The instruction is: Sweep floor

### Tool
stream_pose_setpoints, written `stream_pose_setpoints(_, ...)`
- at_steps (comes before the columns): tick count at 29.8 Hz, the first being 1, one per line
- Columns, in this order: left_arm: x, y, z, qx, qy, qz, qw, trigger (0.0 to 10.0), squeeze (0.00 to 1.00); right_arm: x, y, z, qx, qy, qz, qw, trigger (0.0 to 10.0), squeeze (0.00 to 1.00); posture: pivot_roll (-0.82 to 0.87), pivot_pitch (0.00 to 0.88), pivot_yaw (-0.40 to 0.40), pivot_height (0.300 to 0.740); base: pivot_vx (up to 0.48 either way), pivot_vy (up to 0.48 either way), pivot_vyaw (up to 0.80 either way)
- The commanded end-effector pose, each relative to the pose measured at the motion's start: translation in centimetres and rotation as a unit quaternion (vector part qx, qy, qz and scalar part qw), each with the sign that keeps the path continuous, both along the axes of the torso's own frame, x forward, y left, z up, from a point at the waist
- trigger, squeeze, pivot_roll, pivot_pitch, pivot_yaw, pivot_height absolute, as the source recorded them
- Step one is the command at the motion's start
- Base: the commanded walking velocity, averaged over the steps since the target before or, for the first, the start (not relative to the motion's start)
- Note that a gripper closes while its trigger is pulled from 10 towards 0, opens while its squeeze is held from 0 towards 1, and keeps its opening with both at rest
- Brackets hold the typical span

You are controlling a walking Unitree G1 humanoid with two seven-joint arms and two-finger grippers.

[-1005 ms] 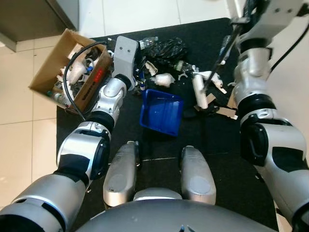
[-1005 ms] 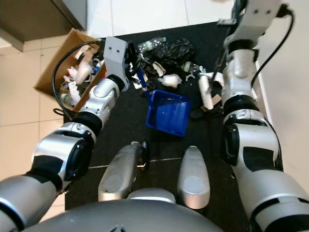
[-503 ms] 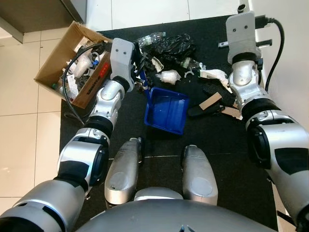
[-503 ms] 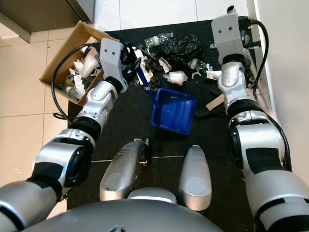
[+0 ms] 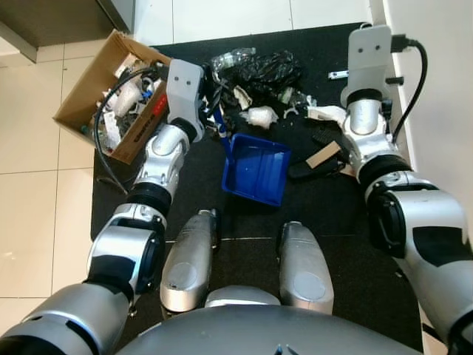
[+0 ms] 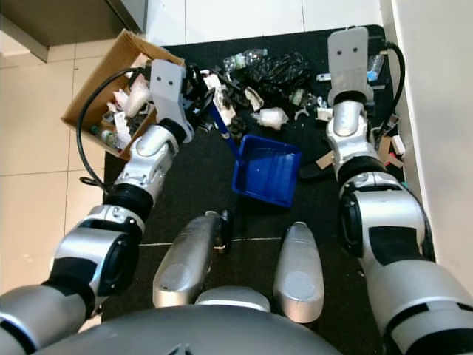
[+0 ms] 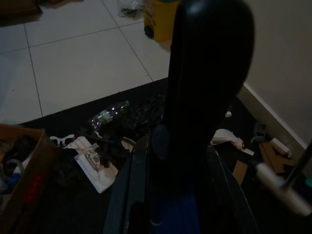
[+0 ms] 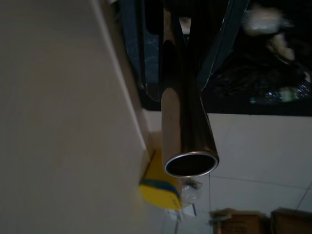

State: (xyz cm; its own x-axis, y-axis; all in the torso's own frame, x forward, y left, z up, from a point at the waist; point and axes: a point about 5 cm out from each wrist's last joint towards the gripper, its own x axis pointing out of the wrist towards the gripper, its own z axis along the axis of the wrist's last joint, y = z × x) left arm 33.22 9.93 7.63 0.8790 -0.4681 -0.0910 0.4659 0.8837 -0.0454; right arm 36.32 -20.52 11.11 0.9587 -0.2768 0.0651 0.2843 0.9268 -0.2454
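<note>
Trash fills cardboard box (image 5: 83, 97); blue dustpan (image 5: 255, 169) lies empty.

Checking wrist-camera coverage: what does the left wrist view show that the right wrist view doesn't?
Left wrist: paper scraps, a box edge, the held dustpan. Right wrist: a metal tube, end-on, gripped. Both: yellow container, white tiles, black mat, wall.

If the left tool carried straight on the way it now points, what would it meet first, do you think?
Probably the white tiled floor past the dark mat, well beyond the left tool, which holds the blue dustpan by its handle. Depth is hard to judge.
</note>
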Motion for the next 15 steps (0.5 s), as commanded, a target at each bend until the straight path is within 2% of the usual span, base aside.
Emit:
stream_pose_setpoints(1, -0.4, 0.3, -0.1, -0.016, 0.001, 0.001, 1.0, 10.0, 0.0, -0.2, 0.0, -1.0, 0.086, 0.021, -0.01, 0.996, 10.0, 0.0, 0.32, 0.246, 0.107, 0.74, 0.0, 0.0, 0.0)
stream_pose_setpoints(2, -0.4, 0.3, -0.1, -0.016, 0.001, 0.001, 1.0, 10.0, 0.0, -0.2, 0.0, -1.0, 0.086, 0.021, -0.01, 0.996, 10.0, 0.0, 0.32, 0.246, 0.107, 0.74, 0.0, 0.0, 0.0)
stream_pose_setpoints(3, -0.5, 0.3, 0.0, -0.017, 0.0, 0.001, 1.0, 10.0, 0.0, -0.2, -0.1, -1.2, 0.128, 0.022, -0.013, 0.991, 10.0, 0.0, 0.32, 0.246, 0.107, 0.74, 0.0, 0.0, 0.0)
stream_pose_setpoints(5, -0.5, 0.3, 0.0, -0.017, 0.0, 0.001, 1.0, 10.0, 0.0, -0.2, -0.1, -1.2, 0.128, 0.022, -0.013, 0.991, 10.0, 0.0, 0.32, 0.246, 0.107, 0.74, 0.0, 0.0, 0.0)
stream_pose_setpoints(7, -0.5, 0.1, 0.1, -0.021, -0.002, 0.002, 1.0, 10.0, 0.0, -0.2, 0.1, -1.7, 0.197, 0.036, -0.005, 0.98, 10.0, 0.0, 0.31, 0.243, 0.095, 0.74, 0.0, 0.0, 0.0)
stream_pose_setpoints(8, -0.5, 0.0, 0.2, -0.024, -0.003, 0.003, 1.0, 10.0, 0.0, -0.2, 0.6, -2.3, 0.24, 0.059, 0.012, 0.969, 10.0, 0.0, 0.31, 0.241, 0.092, 0.74, 0.0, 0.0, 0.0)
stream_pose_setpoints(10, -0.5, 0.0, 0.2, -0.024, -0.003, 0.003, 1.0, 10.0, 0.0, -0.2, 0.6, -2.3, 0.24, 0.059, 0.012, 0.969, 10.0, 0.0, 0.31, 0.241, 0.092, 0.74, 0.0, 0.0, 0.0)
stream_pose_setpoints(13, -0.6, -0.2, 0.4, -0.027, -0.002, 0.005, 1.0, 10.0, 0.0, -0.3, 2.0, -3.5, 0.295, 0.107, 0.048, 0.948, 10.0, 0.0, 0.3, 0.237, 0.087, 0.74, 0.0, 0.0, 0.0)
stream_pose_setpoints(14, -0.6, -0.2, 0.4, -0.027, -0.002, 0.005, 1.0, 10.0, 0.0, -0.3, 2.0, -3.5, 0.295, 0.107, 0.048, 0.948, 10.0, 0.0, 0.3, 0.237, 0.087, 0.74, 0.0, 0.0, 0.0)
stream_pose_setpoints(15, -0.6, -0.3, 0.5, -0.029, -0.001, 0.004, 1.0, 10.0, 0.0, -0.3, 2.5, -3.7, 0.304, 0.118, 0.069, 0.943, 10.0, 0.0, 0.29, 0.234, 0.083, 0.74, 0.0, 0.0, 0.0)
